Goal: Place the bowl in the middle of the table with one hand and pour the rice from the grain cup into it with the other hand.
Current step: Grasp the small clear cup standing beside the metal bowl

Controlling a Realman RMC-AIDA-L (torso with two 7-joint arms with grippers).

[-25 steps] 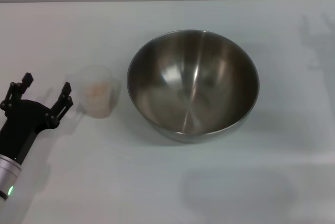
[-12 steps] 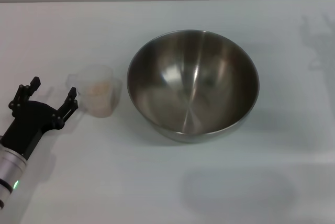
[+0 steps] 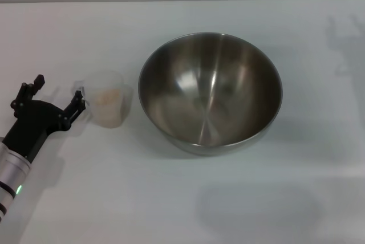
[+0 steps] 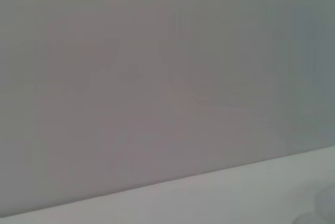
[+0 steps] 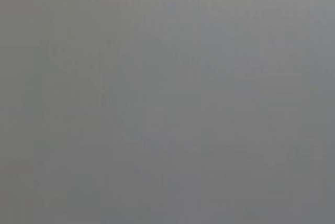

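A large stainless-steel mixing bowl (image 3: 210,91) sits upright near the middle of the white desk (image 3: 171,198), its shiny inside bare of grains and streaked with reflections. At the bowl's 9 o'clock, just beside its rim but apart from it, stands the small clear grain cup (image 3: 107,99), upright, with pale beige rice (image 3: 106,96) showing through its frosted wall. The cup's little side handle points toward 9 o'clock, away from the bowl.

Reaching in from the 8 o'clock corner of the desk, the left pincer (image 3: 56,97) is spread wide, its two black fingers well apart. The nearer fingertip (image 3: 77,103) lies right at the cup's handle side; from the head view it cannot be told whether it touches the plastic. The other fingertip is farther out toward 9 o'clock, over bare desk. Nothing is held between them. Behind the pincer the black wrist runs back to a silver sleeve carrying a small green light (image 3: 19,189).

The left wrist view shows little beyond a plain grey wall and a pale strip of desk, with a faint curved edge in one corner that is too dim to name. The right wrist view is a blank grey field, and the right pincer appears nowhere in the three views.
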